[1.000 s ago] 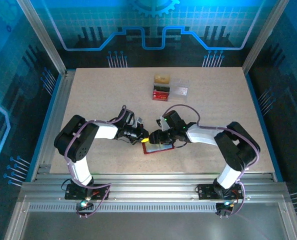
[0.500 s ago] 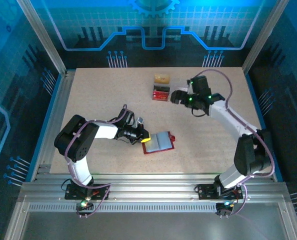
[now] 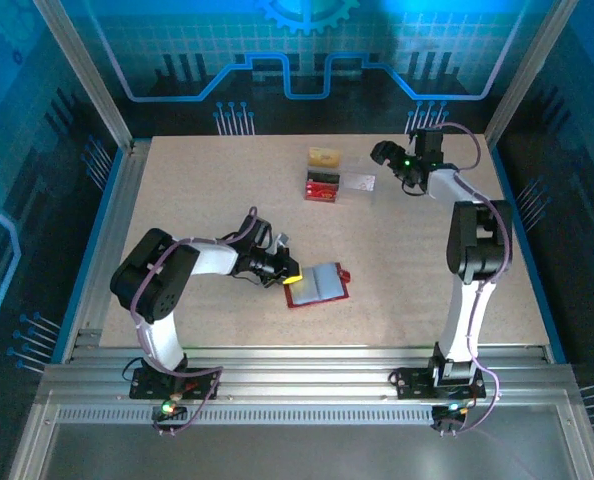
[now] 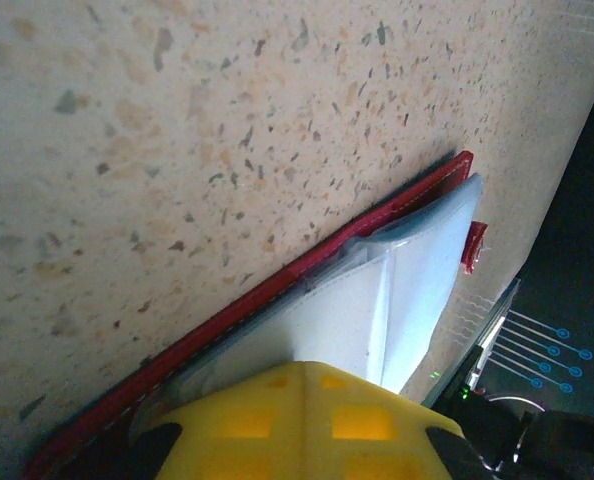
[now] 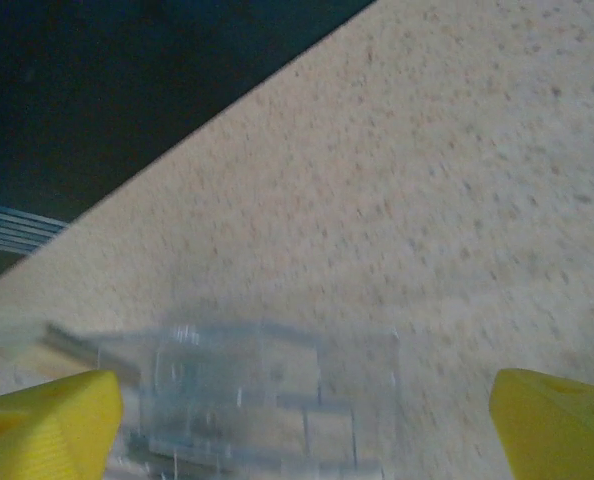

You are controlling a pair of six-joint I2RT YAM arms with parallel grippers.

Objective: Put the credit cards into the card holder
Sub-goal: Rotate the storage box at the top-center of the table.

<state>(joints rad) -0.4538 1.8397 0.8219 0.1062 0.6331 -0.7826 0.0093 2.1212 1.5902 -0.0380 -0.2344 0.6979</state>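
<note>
The dark red card holder (image 3: 302, 297) lies open at the table's middle. Pale plastic sleeves lie on its inside, and I cannot tell whether a card is tucked in. In the left wrist view the holder's red edge (image 4: 277, 285) runs beside the pale sleeves (image 4: 417, 280). My left gripper (image 3: 288, 271) is shut, its yellow fingertips (image 4: 377, 425) pressed together on the holder's left part. My right gripper (image 3: 381, 152) stands open at the far side, its yellow fingertips (image 5: 47, 420) wide apart, a little above and behind the clear box (image 5: 267, 395).
The clear plastic box (image 3: 359, 182) sits far centre with pale contents I cannot make out. Dark red ribbed pieces (image 3: 322, 186) lie to its left, a tan block (image 3: 324, 158) behind them. The right arm stretches along the right side towards the table's back edge.
The right arm has swung from the card holder to the far side by the clear box, and its gripper has opened wide. The left gripper has stayed on the holder.
</note>
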